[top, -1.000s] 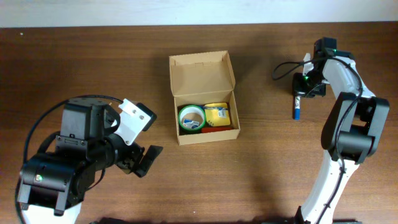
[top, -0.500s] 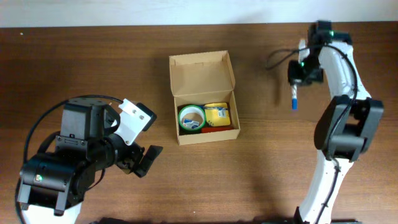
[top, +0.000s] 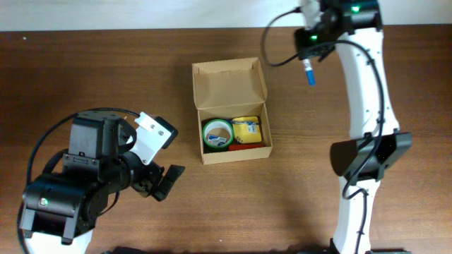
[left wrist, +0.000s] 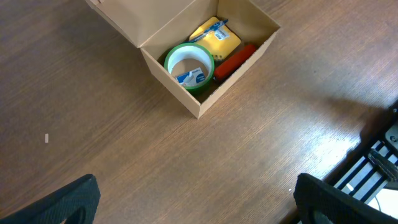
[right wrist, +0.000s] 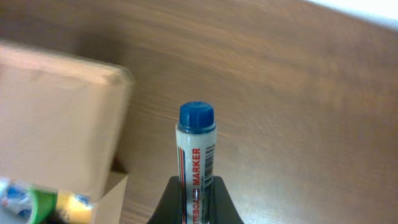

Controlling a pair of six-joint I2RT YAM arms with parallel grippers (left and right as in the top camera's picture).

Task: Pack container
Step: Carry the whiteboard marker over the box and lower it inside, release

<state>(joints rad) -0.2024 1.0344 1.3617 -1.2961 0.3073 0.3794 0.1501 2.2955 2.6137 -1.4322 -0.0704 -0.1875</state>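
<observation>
Near the middle of the table (top: 106,70), a little toward 12 o'clock: the container (top: 227,85), a tan cardboard box, flap lid thrown back on its 12 o'clock side, cavity open to the camera. Inside, at the 9 o'clock side, a green tape roll (top: 217,134) lying flat; at the 3 o'clock side a yellow pack (top: 246,129) with a blue pen-like thing across it; along the 5 o'clock edge a red item (top: 251,147), partly hidden under the others.

At 1 o'clock of the table, close to the far edge: the right gripper (top: 308,60), clenched on a marker (top: 308,72) with a white barrel and blue cap. Cap end sticking out past the fingertips, over bare wood, at about 2 o'clock from the container and apart from it. In the right wrist view, the flap blurred at 9 o'clock of the marker.

At 8 o'clock of the table: the left gripper (top: 164,156), jaws spread wide, nothing between them, well apart from the container. In the left wrist view, both dark fingers (left wrist: 56,202) at the bottom corners, the container toward 12 o'clock.
</observation>
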